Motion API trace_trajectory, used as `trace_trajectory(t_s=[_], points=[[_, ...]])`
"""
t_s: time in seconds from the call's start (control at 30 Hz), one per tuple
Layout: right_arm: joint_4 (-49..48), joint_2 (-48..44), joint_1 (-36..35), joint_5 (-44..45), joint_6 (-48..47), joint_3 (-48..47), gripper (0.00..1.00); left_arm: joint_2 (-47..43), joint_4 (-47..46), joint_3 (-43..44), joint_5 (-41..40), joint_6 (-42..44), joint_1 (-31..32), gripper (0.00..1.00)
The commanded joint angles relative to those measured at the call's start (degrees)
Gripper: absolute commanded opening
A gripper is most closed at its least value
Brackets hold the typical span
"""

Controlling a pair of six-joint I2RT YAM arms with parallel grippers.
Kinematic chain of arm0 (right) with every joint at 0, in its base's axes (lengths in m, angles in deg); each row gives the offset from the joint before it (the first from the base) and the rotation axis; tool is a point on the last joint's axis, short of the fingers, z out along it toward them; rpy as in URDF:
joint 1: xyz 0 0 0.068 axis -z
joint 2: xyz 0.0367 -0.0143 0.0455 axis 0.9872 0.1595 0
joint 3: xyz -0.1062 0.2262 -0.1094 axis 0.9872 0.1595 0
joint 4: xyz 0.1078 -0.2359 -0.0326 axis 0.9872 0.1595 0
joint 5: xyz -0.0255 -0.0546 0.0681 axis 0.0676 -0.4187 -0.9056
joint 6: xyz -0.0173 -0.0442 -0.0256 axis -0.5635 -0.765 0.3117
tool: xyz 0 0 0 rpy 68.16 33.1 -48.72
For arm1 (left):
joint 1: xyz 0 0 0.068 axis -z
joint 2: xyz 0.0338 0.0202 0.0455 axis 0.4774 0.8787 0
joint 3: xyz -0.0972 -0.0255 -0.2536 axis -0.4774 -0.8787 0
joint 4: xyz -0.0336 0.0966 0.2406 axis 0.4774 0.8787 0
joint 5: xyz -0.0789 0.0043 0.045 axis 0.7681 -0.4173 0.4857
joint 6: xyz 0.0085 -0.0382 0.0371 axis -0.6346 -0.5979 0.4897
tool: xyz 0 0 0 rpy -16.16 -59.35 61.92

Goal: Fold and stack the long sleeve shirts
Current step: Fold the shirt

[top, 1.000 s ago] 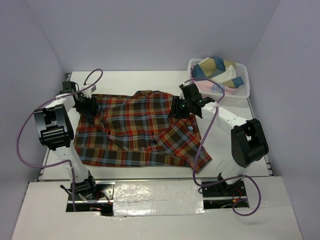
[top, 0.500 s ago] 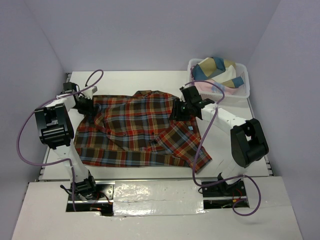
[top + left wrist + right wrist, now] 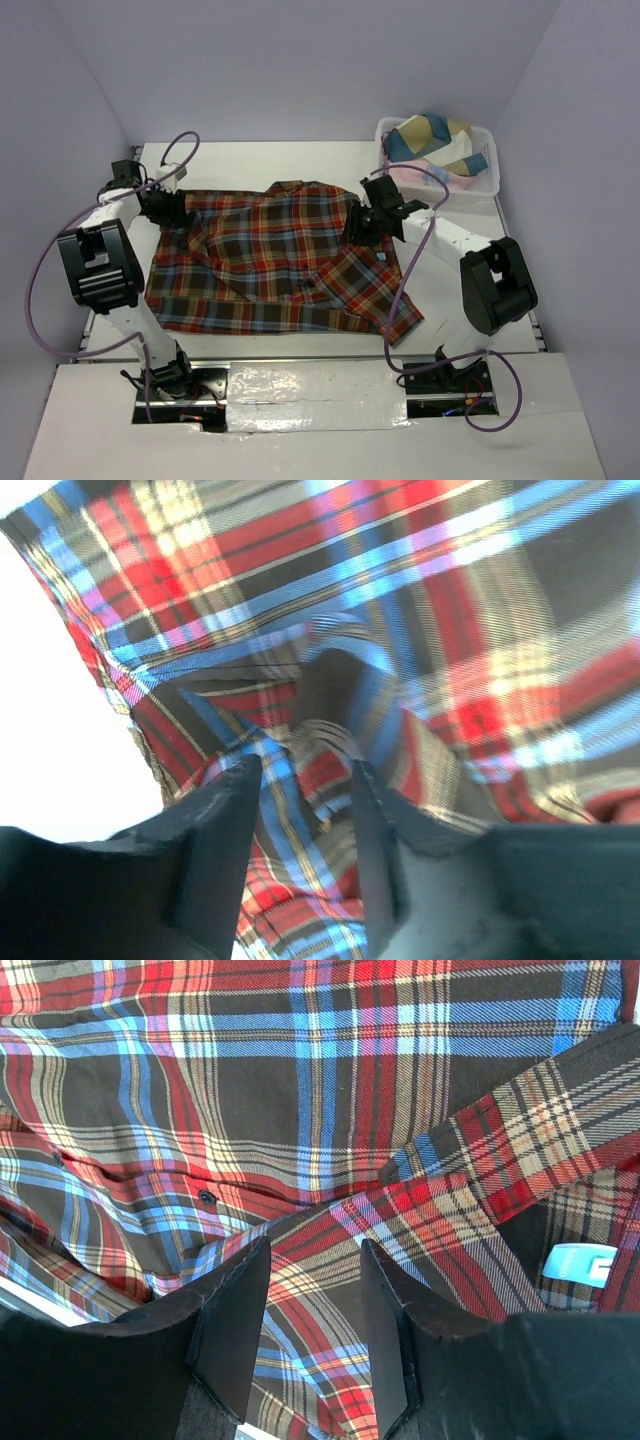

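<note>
- The left gripper (image 3: 303, 770) has its fingers spread, with a bunched ridge of the plaid shirt (image 3: 270, 262) rising between them at the garment's far left corner.
- The right gripper (image 3: 315, 1252) is likewise spread, low over the shirt's right side.
- The shirt lies spread across the white surface (image 3: 250, 165).
- A basket (image 3: 470, 187) of clothes sits at the far right.

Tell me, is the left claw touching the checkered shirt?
Cannot tell. In the left wrist view the left gripper straddles a bunched fold of the plaid shirt, jaws apart, but contact or a gap isn't plain.
</note>
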State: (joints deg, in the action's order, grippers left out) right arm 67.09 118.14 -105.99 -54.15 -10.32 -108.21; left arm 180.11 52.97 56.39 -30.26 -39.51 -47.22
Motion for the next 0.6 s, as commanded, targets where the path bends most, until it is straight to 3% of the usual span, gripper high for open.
trace_trajectory(t_s=[0.0,0.1,0.2,0.27,0.37,0.47,0.57], points=[[-0.8,-3.1,-0.3,0.3,-0.4,0.3,0.48,-6.5,-3.0,-2.8,7.1,4.0,0.6,0.45],[-0.8,-3.3,-0.3,0.4,-0.3,0.6,0.48,-4.2,0.2,-2.4,3.7,4.7,0.7,0.27],[-0.9,-3.6,-0.3,0.4,-0.4,0.7,0.48,-1.4,1.8,-1.7,-1.6,3.6,0.4,0.17],[-0.7,-3.7,-0.4,0.5,-0.5,0.6,0.48,-0.4,1.8,-1.4,-3.6,3.2,0.4,0.16],[-0.8,-3.8,-0.3,0.6,-0.5,0.8,0.48,0.2,1.4,-1.1,-3.4,3.4,0.6,0.24],[-0.8,-3.8,-0.4,0.5,-0.4,0.8,0.48,1.7,1.8,-0.5,-3.7,3.5,1.2,0.39],[-0.8,-3.9,-0.3,0.5,-0.4,0.8,0.48,3.4,1.7,-0.6,-3.3,3.1,1.3,0.43]])
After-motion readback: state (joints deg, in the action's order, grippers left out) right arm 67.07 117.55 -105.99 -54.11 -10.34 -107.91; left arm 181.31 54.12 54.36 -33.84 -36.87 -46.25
